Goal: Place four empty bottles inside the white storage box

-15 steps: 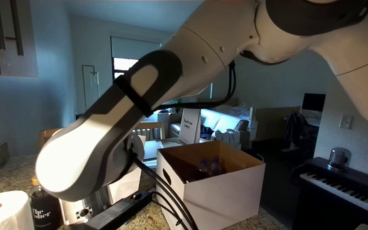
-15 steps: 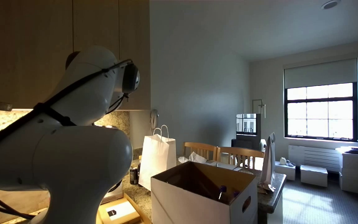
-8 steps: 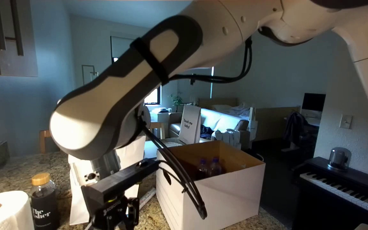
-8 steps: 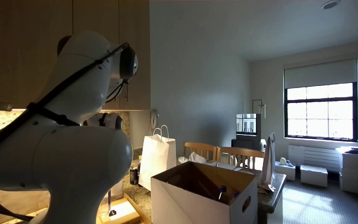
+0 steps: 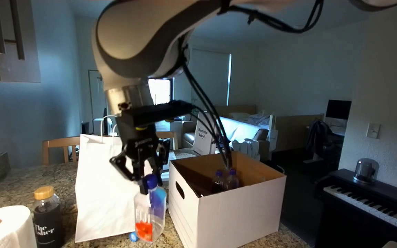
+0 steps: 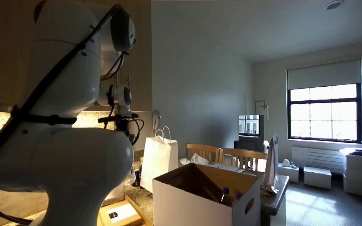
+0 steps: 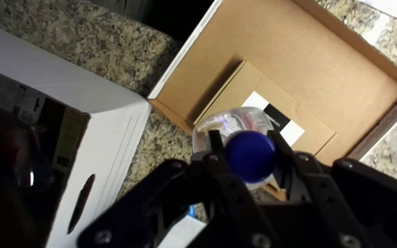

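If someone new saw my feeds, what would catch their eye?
Probably the clear bottle, held at its blue cap by the gripper, left of the white storage box in an exterior view. Next come two more capped bottles inside that box. In an exterior view, the bright window at the right also stands out.

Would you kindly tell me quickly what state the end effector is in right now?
End effector: closed, holding a clear blue-capped bottle by its top.

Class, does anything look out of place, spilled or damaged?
Possibly: a thin white tube with a round blue end lies on the counter near the white paper bag. No spill or damage shows.
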Controlling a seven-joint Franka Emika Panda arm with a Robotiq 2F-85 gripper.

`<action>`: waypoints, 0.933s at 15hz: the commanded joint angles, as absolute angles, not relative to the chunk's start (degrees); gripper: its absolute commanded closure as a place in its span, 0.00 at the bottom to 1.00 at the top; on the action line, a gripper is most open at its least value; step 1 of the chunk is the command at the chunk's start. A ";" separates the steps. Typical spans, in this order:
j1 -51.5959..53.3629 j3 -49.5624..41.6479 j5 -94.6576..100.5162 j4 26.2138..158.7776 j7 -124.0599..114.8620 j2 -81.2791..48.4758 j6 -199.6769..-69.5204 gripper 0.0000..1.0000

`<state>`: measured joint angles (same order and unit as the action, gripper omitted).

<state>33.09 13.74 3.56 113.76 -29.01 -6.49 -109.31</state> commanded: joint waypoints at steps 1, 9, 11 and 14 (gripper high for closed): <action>27.65 15.05 4.04 117.11 -30.65 4.51 -107.22 0.86; 14.20 11.37 -0.74 121.20 -28.41 17.08 -111.18 0.86; 11.47 10.24 -2.52 122.84 -28.55 17.76 -113.74 0.86; 8.48 9.15 -4.64 126.12 -29.60 18.12 -119.60 0.86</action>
<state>11.02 9.36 -1.89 121.70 -29.10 16.23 -114.28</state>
